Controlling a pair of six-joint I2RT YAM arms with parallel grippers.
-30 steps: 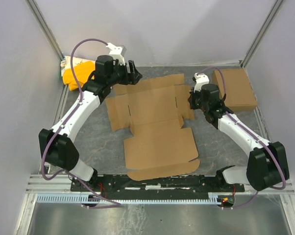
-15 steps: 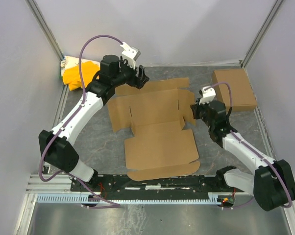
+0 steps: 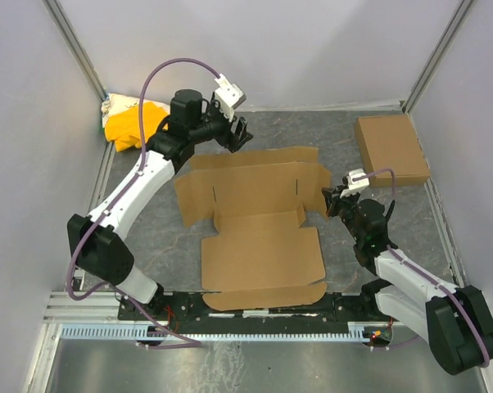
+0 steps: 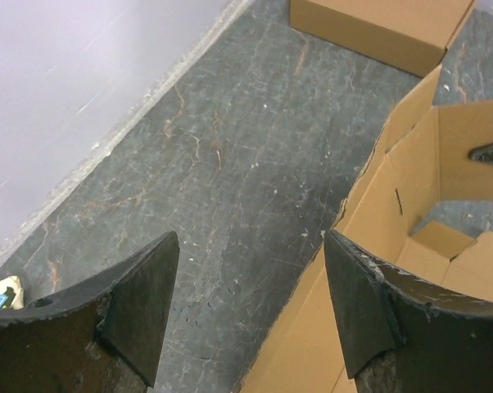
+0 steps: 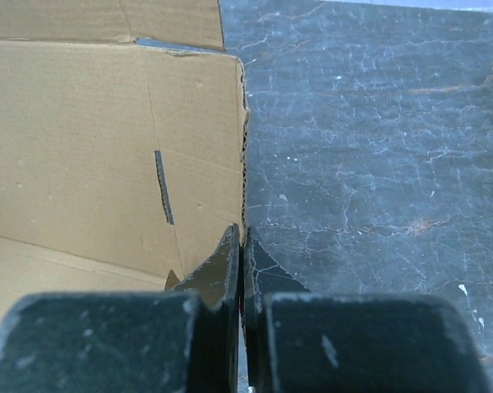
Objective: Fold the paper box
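Observation:
The paper box is a brown die-cut cardboard sheet lying in the middle of the table, with its right side flap raised. My right gripper is at that flap. In the right wrist view the jaws are shut thin on the flap's corrugated edge, with the paper box to their left. My left gripper is open and empty over the sheet's far edge. In the left wrist view it straddles bare table, with the paper box's edge by its right finger.
A smaller ready-folded brown box sits at the far right and also shows in the left wrist view. A yellow and white cloth bundle lies in the far left corner. White walls close in three sides.
My right gripper has drawn back toward the near edge, and the sheet has slid nearer and a little left with it. My left gripper has swung to the right along the sheet's far edge.

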